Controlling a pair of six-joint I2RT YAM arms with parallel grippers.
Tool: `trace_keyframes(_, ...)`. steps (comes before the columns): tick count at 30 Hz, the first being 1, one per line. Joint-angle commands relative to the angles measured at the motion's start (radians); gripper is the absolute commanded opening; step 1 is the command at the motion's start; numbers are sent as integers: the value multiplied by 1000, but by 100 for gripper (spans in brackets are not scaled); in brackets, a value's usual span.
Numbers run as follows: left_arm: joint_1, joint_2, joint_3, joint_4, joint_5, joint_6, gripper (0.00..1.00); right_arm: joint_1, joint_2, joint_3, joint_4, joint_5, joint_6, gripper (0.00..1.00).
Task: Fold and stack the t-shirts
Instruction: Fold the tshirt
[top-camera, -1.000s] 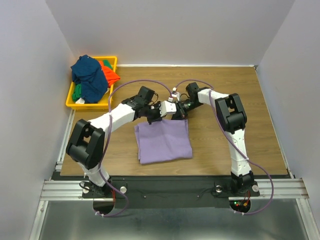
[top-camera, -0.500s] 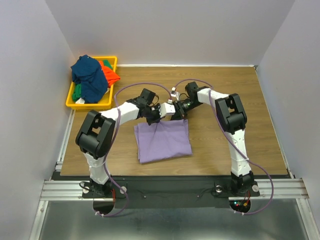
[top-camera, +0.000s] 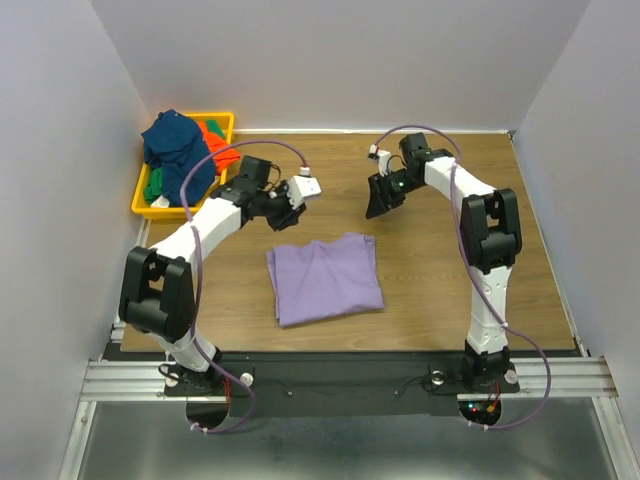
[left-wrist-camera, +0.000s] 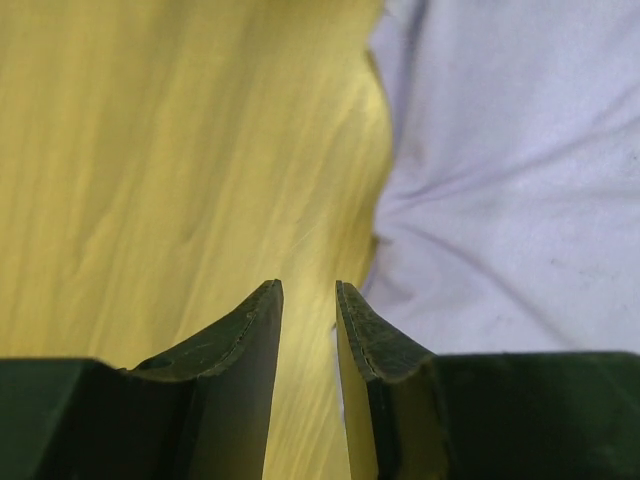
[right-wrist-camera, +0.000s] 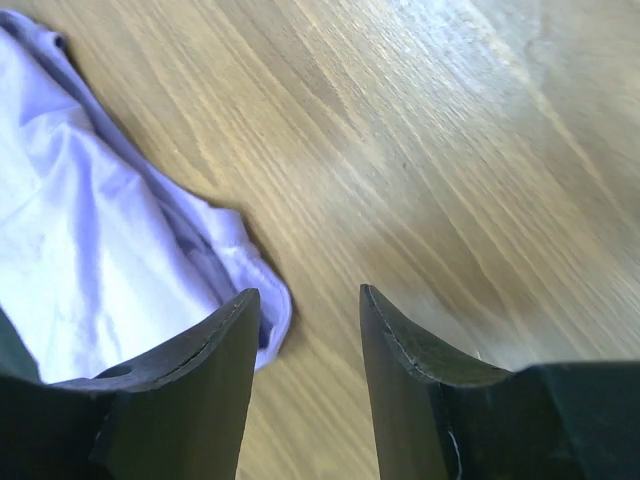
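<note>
A lavender-purple t-shirt (top-camera: 325, 278) lies folded flat on the wooden table (top-camera: 450, 290), held by neither gripper. My left gripper (top-camera: 284, 214) hovers beyond its far left corner. In the left wrist view that gripper (left-wrist-camera: 308, 290) is slightly open with only wood in the gap, and the lavender t-shirt (left-wrist-camera: 500, 180) lies to the right. My right gripper (top-camera: 374, 208) hangs beyond the far right corner. It (right-wrist-camera: 308, 295) stands open and empty in the right wrist view, over wood beside the lavender t-shirt's edge (right-wrist-camera: 100, 260).
A yellow bin (top-camera: 150, 207) stands at the back left corner, piled with a navy blue t-shirt (top-camera: 178, 150), an orange-red one (top-camera: 216, 140) and a green one (top-camera: 153, 185). White walls close in the table on three sides.
Both grippers have let go of the lavender shirt's far edge, opened, and pulled up and back from it. The left moved to the left and the right to the right. The shirt now lies flat.
</note>
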Motion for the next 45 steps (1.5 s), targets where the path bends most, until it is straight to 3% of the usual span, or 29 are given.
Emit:
trace_keyframes(1,72,-59,-40,-63,64,-64,41,8,-74,-15,-35,-23,-19,51)
trace_keyframes(6,132,-41,-72,-84,95,-91,42,15,-89,-70,-50,-77,-22,51)
trace_keyframes(24,144,31,-125,-89,66,-91,46,57,-76,-101,-73,-101,-31,53)
trace_keyframes(30,149,30,-134,-94,66,-85,46,67,-79,-132,-87,-120,-56,44)
trace_keyframes(45,169,62,-126,-83,37,-82,43,65,-89,-120,-90,-115,-66,7)
